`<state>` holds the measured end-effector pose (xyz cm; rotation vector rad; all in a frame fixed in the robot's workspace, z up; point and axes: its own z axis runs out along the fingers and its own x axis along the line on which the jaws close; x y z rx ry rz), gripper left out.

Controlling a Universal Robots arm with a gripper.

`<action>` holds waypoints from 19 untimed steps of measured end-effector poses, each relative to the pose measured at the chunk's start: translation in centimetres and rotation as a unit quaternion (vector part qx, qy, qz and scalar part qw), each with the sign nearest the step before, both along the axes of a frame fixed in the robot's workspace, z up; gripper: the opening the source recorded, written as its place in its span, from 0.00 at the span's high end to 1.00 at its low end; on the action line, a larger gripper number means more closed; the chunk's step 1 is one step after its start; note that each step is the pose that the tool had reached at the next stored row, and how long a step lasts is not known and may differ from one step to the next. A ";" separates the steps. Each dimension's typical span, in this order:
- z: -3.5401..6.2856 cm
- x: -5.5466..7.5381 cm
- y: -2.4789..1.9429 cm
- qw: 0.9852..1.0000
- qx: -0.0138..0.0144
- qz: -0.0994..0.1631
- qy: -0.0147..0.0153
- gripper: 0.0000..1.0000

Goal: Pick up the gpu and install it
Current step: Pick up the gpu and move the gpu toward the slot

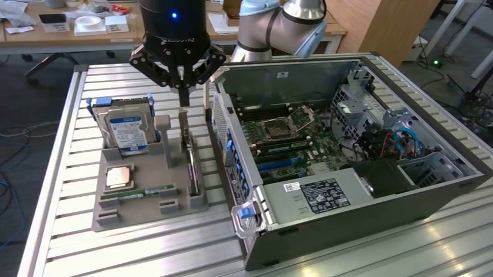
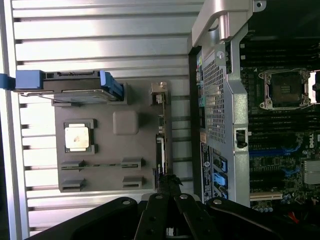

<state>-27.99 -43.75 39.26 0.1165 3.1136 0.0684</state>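
Exterior view, claw: one, clenched, fingers pressed together, tips right at the upper edge of the gpu; whether they pinched it could not be told.
gpu: one, stood on edge in the slot of the tray nearest the case.
tray: one, grey, on the slatted table.
drive: one, blue-railed, upright at the tray's far end.
processor: one, flat in its pocket.
memory stick: one, green, just beside the processor.
case: one, open, just beside the tray, on the exterior view's right.
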 end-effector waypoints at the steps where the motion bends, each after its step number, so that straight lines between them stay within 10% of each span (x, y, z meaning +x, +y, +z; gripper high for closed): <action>1: 0.00 0.0 0.00 1.000 0.000 0.000 0.000 0.89; 6: 0.00 0.0 0.00 1.000 0.000 0.000 0.000 0.89; 12: 0.00 0.0 0.00 1.000 0.000 0.000 0.000 0.58; 19: -0.76 0.0 0.00 1.000 0.000 0.000 0.000 0.58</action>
